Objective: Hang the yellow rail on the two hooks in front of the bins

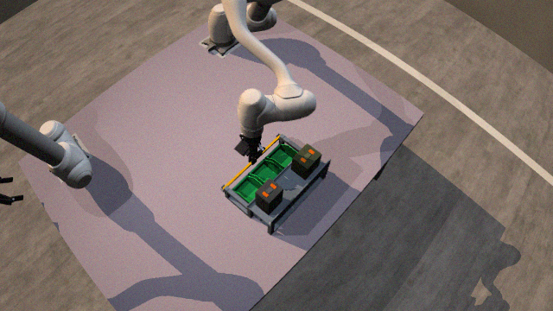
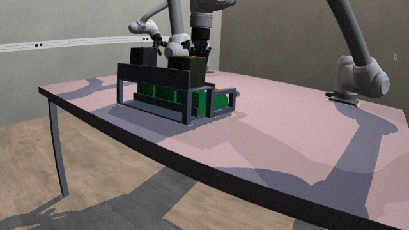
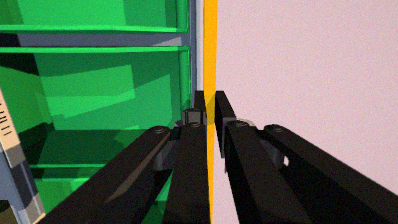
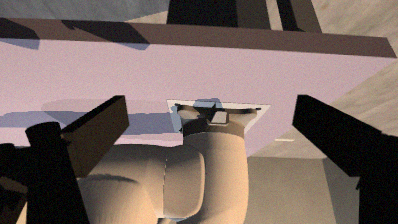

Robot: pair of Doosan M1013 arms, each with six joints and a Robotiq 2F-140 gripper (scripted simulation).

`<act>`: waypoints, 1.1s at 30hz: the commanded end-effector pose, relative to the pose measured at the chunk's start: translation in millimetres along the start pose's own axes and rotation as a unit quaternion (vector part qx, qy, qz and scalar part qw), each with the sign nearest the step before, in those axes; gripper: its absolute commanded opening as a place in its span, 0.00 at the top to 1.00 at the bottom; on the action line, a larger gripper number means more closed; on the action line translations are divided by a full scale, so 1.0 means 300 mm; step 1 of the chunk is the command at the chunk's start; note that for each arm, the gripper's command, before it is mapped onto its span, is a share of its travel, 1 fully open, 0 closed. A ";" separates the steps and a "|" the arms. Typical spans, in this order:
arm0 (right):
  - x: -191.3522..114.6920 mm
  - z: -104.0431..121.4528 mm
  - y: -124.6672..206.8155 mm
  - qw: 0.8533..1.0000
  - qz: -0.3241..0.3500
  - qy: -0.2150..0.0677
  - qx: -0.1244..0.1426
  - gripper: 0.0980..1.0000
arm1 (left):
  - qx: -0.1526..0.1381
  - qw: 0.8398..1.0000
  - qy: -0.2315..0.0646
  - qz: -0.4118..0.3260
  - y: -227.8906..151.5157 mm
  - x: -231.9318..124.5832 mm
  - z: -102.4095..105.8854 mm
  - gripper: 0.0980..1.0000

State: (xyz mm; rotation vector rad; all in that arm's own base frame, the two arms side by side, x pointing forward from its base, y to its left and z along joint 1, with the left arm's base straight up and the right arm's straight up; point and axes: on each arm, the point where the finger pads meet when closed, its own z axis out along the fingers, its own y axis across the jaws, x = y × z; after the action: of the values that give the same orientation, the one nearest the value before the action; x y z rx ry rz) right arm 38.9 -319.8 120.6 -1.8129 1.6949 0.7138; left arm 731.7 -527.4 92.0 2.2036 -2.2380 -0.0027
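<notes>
The yellow rail [image 1: 238,175] [image 3: 210,50] runs along the open front of the shelf rack [image 1: 239,200] [image 2: 153,76], its ends at the front corner hooks. Whether each end sits between the end plates is too small to tell. My left gripper [image 1: 253,161] [image 3: 208,105] is shut on the rail near its middle; its tips are hidden in the exterior view. Green bins [image 1: 244,189] [image 1: 282,153] [image 3: 115,95] stand in a row on the shelf, just behind the rail. My right gripper [image 1: 17,189] [image 4: 211,110] is open and empty, far from the rack.
Two dark boxes with orange marks, one at the near end [image 1: 269,198] and one at the far end [image 1: 306,161], stand on the rack's upper level behind the bins. The rack stands on the pink table [image 1: 173,108] [image 2: 287,128], not far from one table edge.
</notes>
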 end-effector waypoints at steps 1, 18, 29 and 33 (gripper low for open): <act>0.000 -0.001 0.000 1.000 0.000 0.000 0.000 0.00 | 0.001 1.000 0.000 0.000 -0.002 0.001 -0.006 1.00; 0.000 -0.001 0.000 1.000 0.000 0.000 0.000 0.00 | 0.001 1.000 0.000 0.000 -0.002 0.001 -0.006 0.77; 0.000 -0.001 0.000 1.000 0.000 0.000 0.000 0.00 | 0.001 1.000 0.000 0.000 -0.002 0.001 -0.006 0.77; 0.000 -0.001 0.000 1.000 0.000 0.000 0.000 0.00 | 0.001 1.000 0.000 0.000 -0.002 0.001 -0.006 0.77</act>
State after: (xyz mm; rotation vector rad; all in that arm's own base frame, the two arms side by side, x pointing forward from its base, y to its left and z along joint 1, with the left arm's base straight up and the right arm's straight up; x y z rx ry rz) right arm 38.9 -319.8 120.6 -1.8129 1.6949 0.7138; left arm 731.7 -527.4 92.0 2.2036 -2.2381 -0.0027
